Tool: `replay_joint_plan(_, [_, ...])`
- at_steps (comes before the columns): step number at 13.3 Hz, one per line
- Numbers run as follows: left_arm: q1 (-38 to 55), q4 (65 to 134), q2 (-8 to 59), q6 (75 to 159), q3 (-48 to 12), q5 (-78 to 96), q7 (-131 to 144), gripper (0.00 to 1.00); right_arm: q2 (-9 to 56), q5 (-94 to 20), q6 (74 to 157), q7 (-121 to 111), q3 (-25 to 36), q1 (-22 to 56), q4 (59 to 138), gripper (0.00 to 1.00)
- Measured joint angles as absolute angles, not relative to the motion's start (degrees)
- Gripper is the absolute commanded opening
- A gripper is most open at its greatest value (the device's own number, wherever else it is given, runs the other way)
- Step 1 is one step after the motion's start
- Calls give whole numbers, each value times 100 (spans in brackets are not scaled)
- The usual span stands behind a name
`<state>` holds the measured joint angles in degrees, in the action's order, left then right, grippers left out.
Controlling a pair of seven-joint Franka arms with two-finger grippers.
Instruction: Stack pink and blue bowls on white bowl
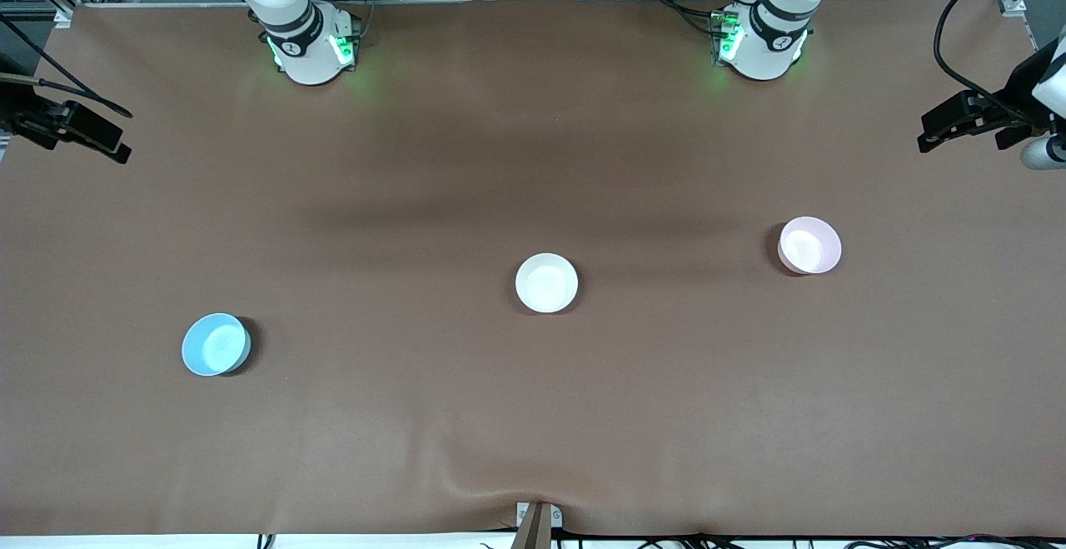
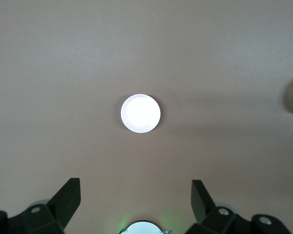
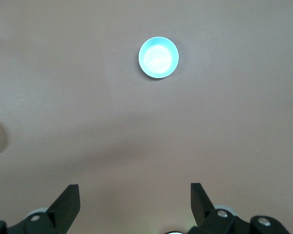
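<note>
Sitting apart on the brown table (image 1: 533, 416), white bowl (image 1: 546, 282), pink bowl (image 1: 809, 245) and blue bowl (image 1: 216, 344) are being left untouched; left gripper (image 2: 136, 195) and right gripper (image 3: 135, 195) are being held spread wide, seemingly high above.

Two white glossy arms, right arm (image 1: 287, 12) and left arm (image 1: 779, 7), each with black joint bands, small black markings and green glowing lights at the base, black cables trailing, matte black angular gripper fingers (image 2: 68, 197) with silver screws

Brown table (image 1: 533, 416): blue bowl (image 1: 216, 344), white bowl (image 1: 546, 282), pink bowl (image 1: 809, 245), well apart.
</note>
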<state>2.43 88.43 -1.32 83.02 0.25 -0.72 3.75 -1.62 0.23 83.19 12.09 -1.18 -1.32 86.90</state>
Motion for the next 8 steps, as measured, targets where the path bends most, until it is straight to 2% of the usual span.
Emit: replay_joint_plan(8, [250,8846,-125,8298,-21,-72,374,100,-162,23,8316,1211,-111,-132,8690,100])
